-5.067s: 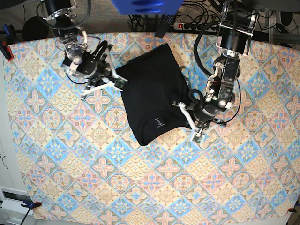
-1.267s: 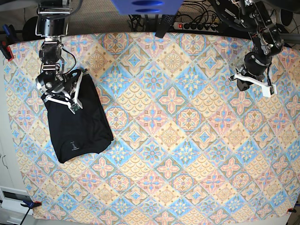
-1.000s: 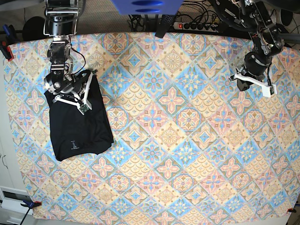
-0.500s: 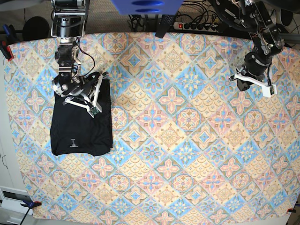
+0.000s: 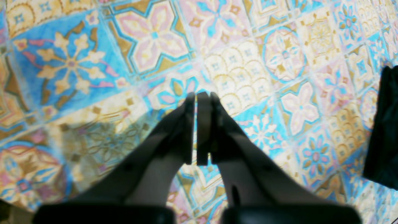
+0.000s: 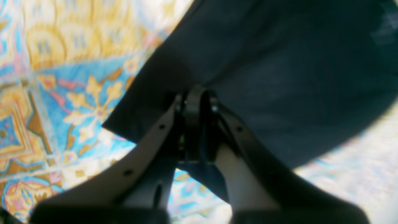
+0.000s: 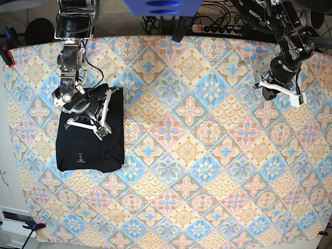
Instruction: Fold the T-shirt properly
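The black T-shirt (image 7: 91,148) lies folded into a compact rectangle at the left of the patterned tablecloth (image 7: 197,155), its small white mark (image 7: 79,157) near the front edge. My right gripper (image 7: 96,115) is over the shirt's upper part. In the right wrist view, which is blurred, it (image 6: 194,96) is shut with dark cloth (image 6: 279,77) pinched between the fingers. My left gripper (image 7: 267,94) hovers far off at the right, shut and empty. In the left wrist view it (image 5: 196,98) is above bare cloth, with the shirt (image 5: 384,130) at the frame's right edge.
A power strip and cables (image 7: 218,28) lie behind the table's back edge, and a blue object (image 7: 161,6) hangs at the top. Red clamps (image 7: 5,54) (image 7: 33,225) hold the tablecloth at the left corners.
The shirt was dragged from the table's middle to the left side. Over the last half second my right gripper moved slightly toward the front. My left arm has moved away to the right.
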